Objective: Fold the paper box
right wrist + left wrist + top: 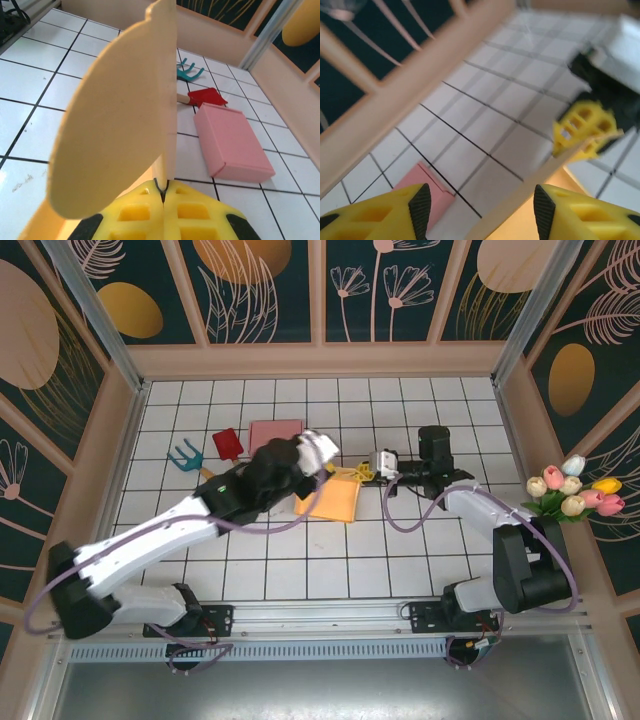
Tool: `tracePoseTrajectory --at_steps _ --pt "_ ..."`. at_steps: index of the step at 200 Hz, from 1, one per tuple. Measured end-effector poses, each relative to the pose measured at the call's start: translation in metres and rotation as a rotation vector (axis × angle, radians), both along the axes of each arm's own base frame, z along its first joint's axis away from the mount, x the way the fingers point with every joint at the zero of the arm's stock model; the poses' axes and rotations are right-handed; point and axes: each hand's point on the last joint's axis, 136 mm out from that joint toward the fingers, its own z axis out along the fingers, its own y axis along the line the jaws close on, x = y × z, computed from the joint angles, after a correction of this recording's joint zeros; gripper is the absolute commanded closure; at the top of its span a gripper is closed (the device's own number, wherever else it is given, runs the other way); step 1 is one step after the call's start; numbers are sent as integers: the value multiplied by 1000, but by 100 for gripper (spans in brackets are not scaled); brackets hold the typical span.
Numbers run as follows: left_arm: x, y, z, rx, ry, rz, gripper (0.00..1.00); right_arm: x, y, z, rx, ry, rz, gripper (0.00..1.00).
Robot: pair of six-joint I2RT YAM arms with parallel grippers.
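Paper box partly hidden under left arm

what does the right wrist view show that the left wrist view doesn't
Right wrist, not left wrist: the teal rake and the red shovel. Left wrist, not right wrist: the open left tool. Both: the right tool shut on the paper box at its raised flap, the pink box and the white tiled table.

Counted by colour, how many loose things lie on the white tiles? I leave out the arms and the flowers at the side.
Pink: 1, the pink box
Red: 1, the toy shovel
Teal: 1, the toy rake
Orange: 1, the paper box
Total: 4
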Motion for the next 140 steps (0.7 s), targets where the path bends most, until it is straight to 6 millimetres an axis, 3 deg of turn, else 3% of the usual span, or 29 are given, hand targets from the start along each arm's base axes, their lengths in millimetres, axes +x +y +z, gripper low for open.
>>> tracePoseTrajectory --at_steps 19,35,48,63,79,89,101,117,140 --pt "9 52 37 -285 -10 199 36 0 -3 -3 -1 5 -8 100" --pt "38 107 49 -490 32 390 37 0 -3 -4 0 -1 -8 100" --pt "69 144 41 -618 103 507 47 1 -3 -4 2 -6 -9 100" --pt "110 169 0 -729 268 609 54 0 -3 -4 2 -7 -9 100" --pt "134 160 -72 -747 522 656 57 0 -3 -4 2 -7 -9 100" --pt "134 147 -114 -741 682 671 58 0 -3 -4 2 -7 -9 100" --pt "125 136 -148 -748 820 685 59 0 -3 -4 2 -7 -9 100" --pt "109 129 -163 -778 909 687 58 0 -3 -4 1 -7 -9 100" --pt "98 119 -152 -840 933 660 58 0 -3 -5 1 -7 -9 100"
